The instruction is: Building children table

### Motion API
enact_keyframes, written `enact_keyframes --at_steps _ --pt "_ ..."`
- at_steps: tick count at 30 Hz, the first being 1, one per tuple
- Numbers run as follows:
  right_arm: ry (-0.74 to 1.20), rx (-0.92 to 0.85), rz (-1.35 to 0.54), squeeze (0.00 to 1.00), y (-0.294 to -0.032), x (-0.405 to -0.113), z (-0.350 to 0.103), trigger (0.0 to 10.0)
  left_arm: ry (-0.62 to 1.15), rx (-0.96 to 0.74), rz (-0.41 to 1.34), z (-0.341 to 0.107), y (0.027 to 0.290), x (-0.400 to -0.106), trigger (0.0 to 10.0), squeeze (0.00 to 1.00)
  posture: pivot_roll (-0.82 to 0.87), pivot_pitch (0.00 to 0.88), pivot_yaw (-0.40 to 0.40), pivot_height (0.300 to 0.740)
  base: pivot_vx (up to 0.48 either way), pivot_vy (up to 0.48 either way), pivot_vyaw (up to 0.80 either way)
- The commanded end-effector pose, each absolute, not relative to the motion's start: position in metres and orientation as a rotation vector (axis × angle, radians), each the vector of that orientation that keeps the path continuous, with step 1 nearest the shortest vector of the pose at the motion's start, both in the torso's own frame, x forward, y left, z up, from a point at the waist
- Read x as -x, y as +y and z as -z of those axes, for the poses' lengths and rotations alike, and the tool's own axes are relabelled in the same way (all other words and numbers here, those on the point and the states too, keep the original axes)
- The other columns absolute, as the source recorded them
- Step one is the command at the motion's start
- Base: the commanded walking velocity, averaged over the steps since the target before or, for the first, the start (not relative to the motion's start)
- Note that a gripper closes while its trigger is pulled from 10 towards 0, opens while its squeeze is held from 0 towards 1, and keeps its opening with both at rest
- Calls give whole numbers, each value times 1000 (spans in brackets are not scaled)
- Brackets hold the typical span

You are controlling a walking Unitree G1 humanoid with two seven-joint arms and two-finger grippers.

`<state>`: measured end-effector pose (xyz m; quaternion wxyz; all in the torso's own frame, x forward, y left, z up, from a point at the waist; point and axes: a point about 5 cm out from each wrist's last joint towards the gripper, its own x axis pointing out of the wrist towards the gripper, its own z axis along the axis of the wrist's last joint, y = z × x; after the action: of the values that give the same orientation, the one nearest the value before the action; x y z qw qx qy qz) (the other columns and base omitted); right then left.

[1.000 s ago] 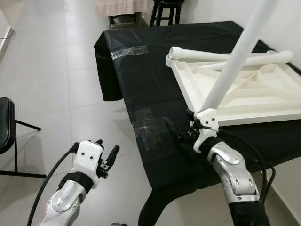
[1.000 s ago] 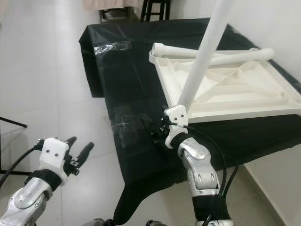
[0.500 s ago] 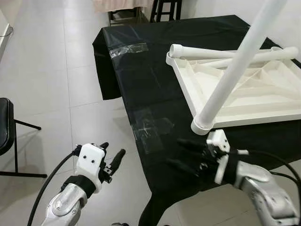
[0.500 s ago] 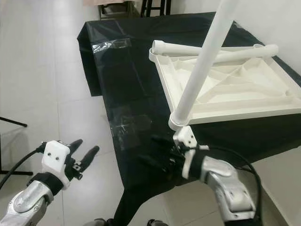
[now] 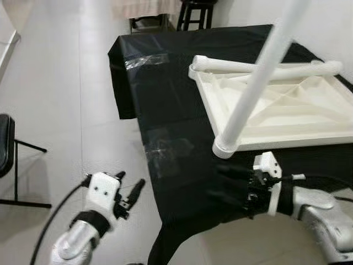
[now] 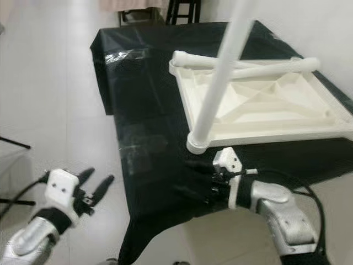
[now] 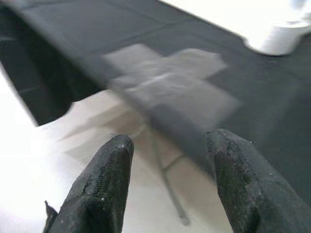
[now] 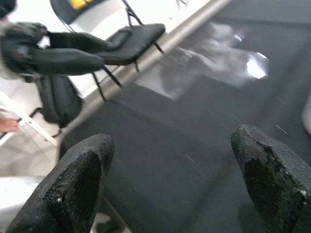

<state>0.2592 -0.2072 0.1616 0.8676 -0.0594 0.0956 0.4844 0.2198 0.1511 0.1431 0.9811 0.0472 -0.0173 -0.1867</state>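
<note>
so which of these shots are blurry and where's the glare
Left wrist view: black cloth smeared by motion, fingertips sharp. Right wrist view: soft background, white glare on the cloth. Eye views: slightly soft, sheen on clear tape patches.

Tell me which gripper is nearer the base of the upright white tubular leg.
Right. The right gripper hovers open just below the leg's base over the black tablecloth; the left gripper hangs open over the floor, off the table's side.

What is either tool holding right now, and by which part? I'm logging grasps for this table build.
Nothing. The right tool is open below the foot of the upright white leg, not touching it; the left tool is open over the floor.
</note>
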Motion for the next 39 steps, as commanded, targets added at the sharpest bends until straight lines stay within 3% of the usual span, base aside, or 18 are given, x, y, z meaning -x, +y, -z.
enact_keyframes --at_steps 1,8,21,25,31,39 --pt "194 141 -982 0 -209 -262 -163 10000 -14 -89 376 -140 151 -217 10000 0 72 228 -70 740 0 0 0" --pt "39 97 -862 0 -193 -281 -177 10000 -6 -101 381 -139 153 -217 10000 0 83 227 -63 740 0 0 0" --pt "45 109 -788 0 -196 -294 -177 10000 -5 -103 381 -139 153 -217 10000 0 88 226 -67 740 0 0 0" --pt "145 143 -898 0 -210 -278 -172 10000 -2 -105 385 -139 153 -216 10000 0 84 227 -66 740 0 0 0" --pt "173 189 -751 0 -232 -291 -176 10000 0 -106 388 -139 153 -216 10000 0 86 227 -65 740 0 0 0" --pt "162 221 -688 0 -243 -297 -182 10000 1 -110 389 -139 153 -216 10000 0 86 228 -64 740 0 0 0"
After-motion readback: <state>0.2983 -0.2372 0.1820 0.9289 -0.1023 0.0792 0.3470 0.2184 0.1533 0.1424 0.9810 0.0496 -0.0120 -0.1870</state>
